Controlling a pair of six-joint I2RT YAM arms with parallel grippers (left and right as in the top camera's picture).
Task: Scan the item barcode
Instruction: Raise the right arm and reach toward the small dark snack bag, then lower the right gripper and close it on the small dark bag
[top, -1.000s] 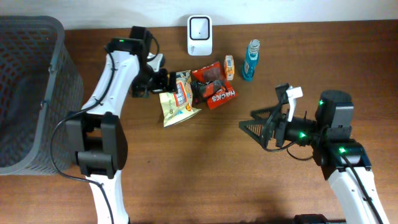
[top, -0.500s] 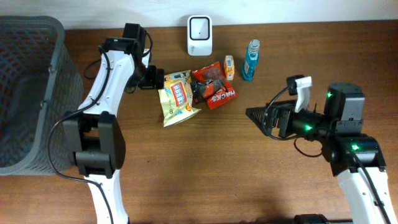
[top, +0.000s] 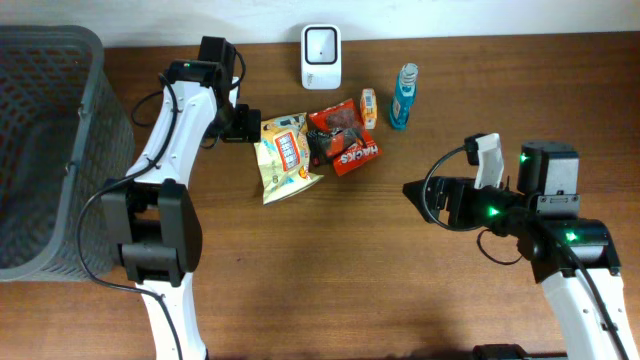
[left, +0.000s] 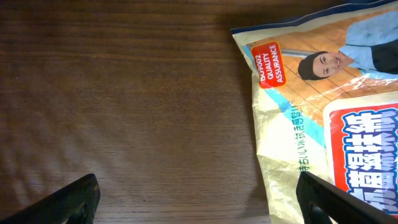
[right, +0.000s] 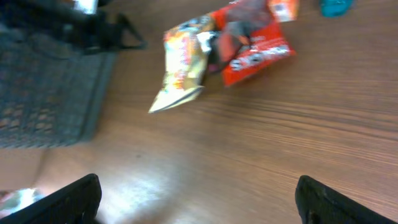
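The left gripper (left: 198, 186) has its fingers spread wide and holds nothing. In its wrist view the yellow snack bag (left: 323, 124) lies flat on the counter (left: 124, 93) on the side of one finger. The bag's printed edge reaches just inside that finger's span, while bare wood lies under the other finger. From overhead the gripper sits just beside the bag's upper corner; whether it touches the wrapper cannot be told. The left arm (top: 175, 120) stretches up along the counter from its base, bends at the far edge and turns back down toward the bag.

Just past the bag, on the side away from the left gripper, lies a red snack packet (top: 345, 140), its edge against the bag. Beyond it stand a small orange box (top: 369, 108) and a blue bottle (top: 404, 97), close together. The white scanner (top: 321, 44) stands at the back edge, beyond the bag and well apart from both grippers.

The right gripper (right: 196, 186) is also wide open and empty. It hangs over bare wood, well apart from the goods and pointing toward them. Its arm (top: 545, 230) is held high over the near right of the counter. A grey mesh basket (top: 50, 150) stands at the far left, beside the left arm.
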